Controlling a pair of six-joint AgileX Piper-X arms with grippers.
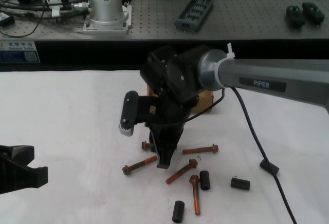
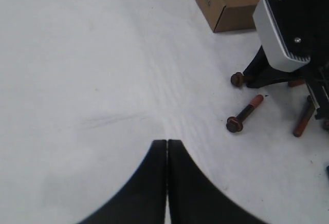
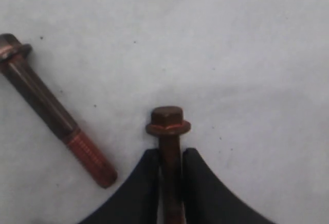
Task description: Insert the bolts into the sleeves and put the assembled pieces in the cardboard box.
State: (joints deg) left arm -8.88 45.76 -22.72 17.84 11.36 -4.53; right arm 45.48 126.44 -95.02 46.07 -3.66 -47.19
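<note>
- Here, the cardboard box sits behind the right arm, its inside hidden.
- Right gripper is closing on a bolt's shank, low over the white cloth.
- Left gripper has its fingers pressed together, empty.
- Four black sleeves lie among loose bolts, apparently unassembled.

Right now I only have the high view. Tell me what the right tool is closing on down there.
Observer: The right tool is closing on a bolt, fingers either side of the shank, with the hex head sticking out past the tips.
Operator: Report the left tool too.
Observer: The left tool is shut with nothing in it, above bare white cloth.
</note>
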